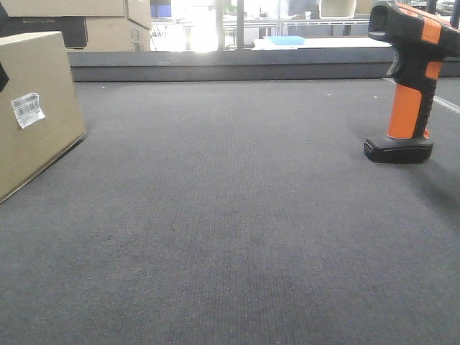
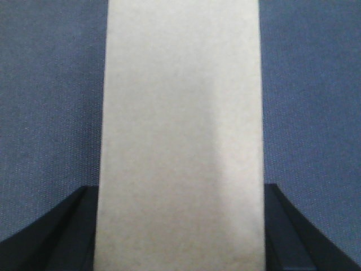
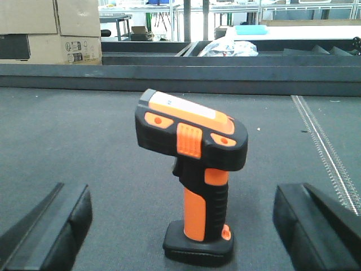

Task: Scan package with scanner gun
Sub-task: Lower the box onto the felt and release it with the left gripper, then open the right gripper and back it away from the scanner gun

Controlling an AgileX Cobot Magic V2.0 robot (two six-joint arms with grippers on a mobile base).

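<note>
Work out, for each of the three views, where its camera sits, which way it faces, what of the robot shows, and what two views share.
Front view: low over the grey mat, facing forward; package left, scanner gun right; hardly any robot visible.
Left wrist view: on the left arm, looking along the left hand; the package fills the space between its dark fingers.
Right wrist view: on the right arm, level behind the upright scanner gun; right hand open, fingers on either side.
Shared: the front view shares the scanner gun with the right wrist view and the package with the left.
</note>
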